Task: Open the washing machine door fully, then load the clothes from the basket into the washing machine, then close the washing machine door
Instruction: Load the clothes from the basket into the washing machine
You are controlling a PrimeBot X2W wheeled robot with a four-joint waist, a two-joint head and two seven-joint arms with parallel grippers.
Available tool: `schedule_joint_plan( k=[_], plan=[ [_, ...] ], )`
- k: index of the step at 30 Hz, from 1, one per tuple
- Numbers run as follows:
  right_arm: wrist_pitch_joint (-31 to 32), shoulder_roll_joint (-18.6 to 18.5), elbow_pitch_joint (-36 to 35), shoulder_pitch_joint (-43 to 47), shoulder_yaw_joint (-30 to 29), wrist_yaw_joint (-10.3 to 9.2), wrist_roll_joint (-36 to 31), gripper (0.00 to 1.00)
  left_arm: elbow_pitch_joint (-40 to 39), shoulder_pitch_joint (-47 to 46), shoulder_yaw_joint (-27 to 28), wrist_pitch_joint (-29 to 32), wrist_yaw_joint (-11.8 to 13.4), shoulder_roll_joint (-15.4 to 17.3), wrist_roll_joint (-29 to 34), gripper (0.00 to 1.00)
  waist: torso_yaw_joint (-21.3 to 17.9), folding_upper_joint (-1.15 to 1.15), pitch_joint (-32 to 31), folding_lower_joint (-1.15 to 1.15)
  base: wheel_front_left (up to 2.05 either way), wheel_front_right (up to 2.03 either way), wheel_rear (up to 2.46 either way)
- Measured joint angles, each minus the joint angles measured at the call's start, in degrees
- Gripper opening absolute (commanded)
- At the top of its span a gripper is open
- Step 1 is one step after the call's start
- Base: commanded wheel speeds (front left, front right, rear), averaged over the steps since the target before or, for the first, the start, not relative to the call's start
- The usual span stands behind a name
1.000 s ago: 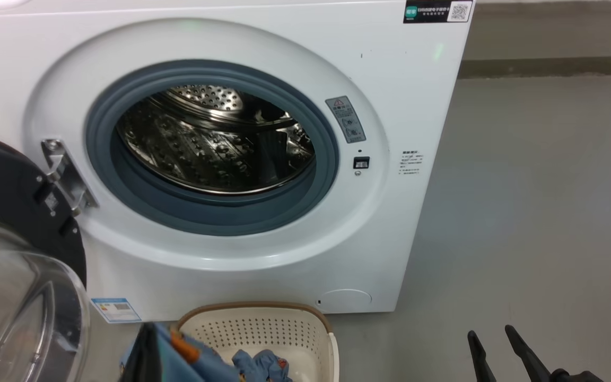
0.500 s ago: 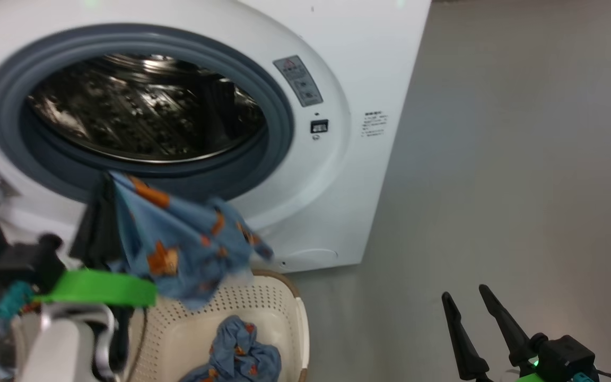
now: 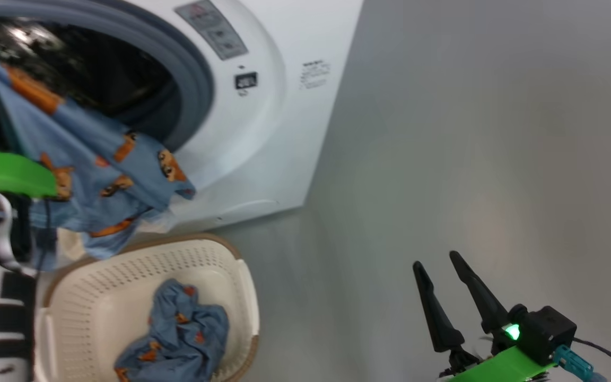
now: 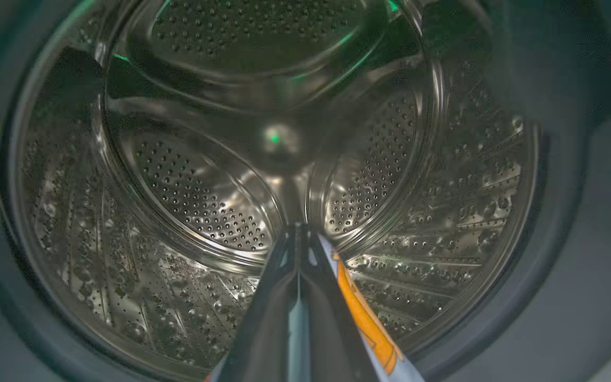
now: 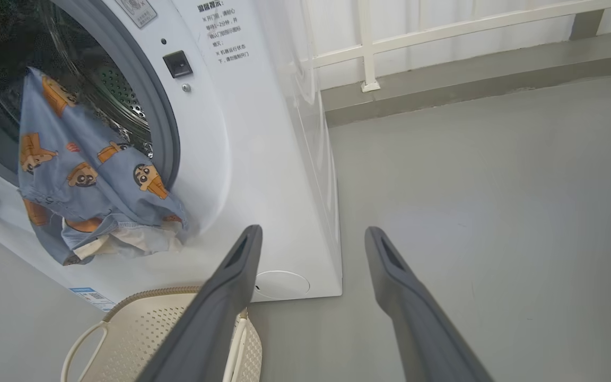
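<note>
Left gripper (image 4: pixel 297 231) fingers pressed tight on blue printed clothes (image 3: pixel 98 159) hanging at the washing machine (image 3: pixel 263 106) mouth, 10 o'clock from the basket (image 3: pixel 141 260) holding a second bundle (image 3: pixel 178 329); right gripper (image 3: pixel 435 260) spread, empty, 4 o'clock.

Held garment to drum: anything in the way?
Nothing visible. The left hand, shut on the clothes, points into the drum, bare steel ahead. The fabric's tail hangs outside, in front of the grey gasket, and may snag on the lip.
</note>
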Motion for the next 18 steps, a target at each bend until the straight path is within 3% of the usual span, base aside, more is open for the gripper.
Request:
schedule_joint_plan(
  k=[9,18],
  plan=[
    [0.0,0.0,-0.9,-2.5,3.0,0.0,1.3,1.0,11.3,-8.2,1.9,0.0,-0.2,4.3,1.2,0.0,-4.7,0.0,7.6,0.0,0.0,0.0,0.0],
    [0.0,0.0,-1.1,-4.2,5.5,0.0,1.2,1.0,16.7,-17.2,1.5,0.0,-0.4,7.4,3.1,0.0,-7.6,0.0,13.8,0.0,0.0,0.0,0.0]
  ],
)
